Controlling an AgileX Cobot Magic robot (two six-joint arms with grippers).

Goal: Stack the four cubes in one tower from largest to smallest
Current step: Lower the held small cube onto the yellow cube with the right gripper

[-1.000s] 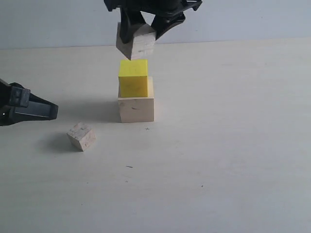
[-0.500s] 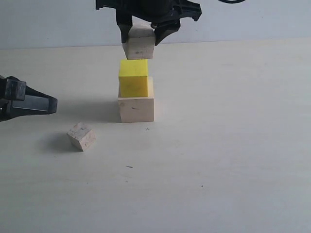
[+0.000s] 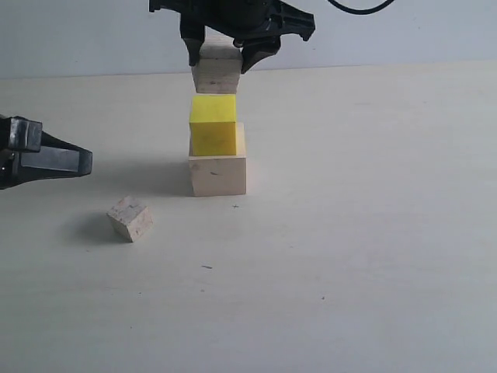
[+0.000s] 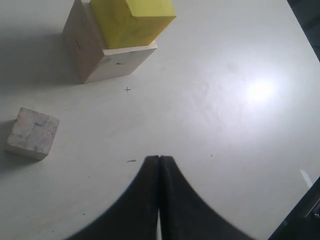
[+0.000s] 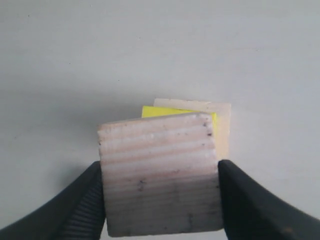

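The large pale cube [image 3: 217, 175] rests on the table with the yellow cube [image 3: 213, 126] on top of it. Just above the yellow cube, with a clear gap between them, is the grainy mid-sized cube [image 3: 217, 74], with my right gripper [image 3: 223, 56] shut on it. In the right wrist view that grainy cube [image 5: 160, 172] sits between the fingers, hiding most of the yellow cube [image 5: 150, 112] and the large cube [image 5: 222, 127]. The small cube [image 3: 130, 218] lies alone at the front left. My left gripper [image 3: 81, 163] is shut and empty, raised above the table at the left edge, fingertips [image 4: 159, 161] together.
The pale tabletop [image 3: 373, 233] stretches to the right and front of the stack. A grey wall [image 3: 404, 31] runs behind it. In the left wrist view the small cube [image 4: 33, 133] lies to one side of the stack [image 4: 112, 50].
The right gripper has levelled the grainy cube from a tilted pose and shifted it slightly left, squarer over the yellow cube. The left gripper barely moved.
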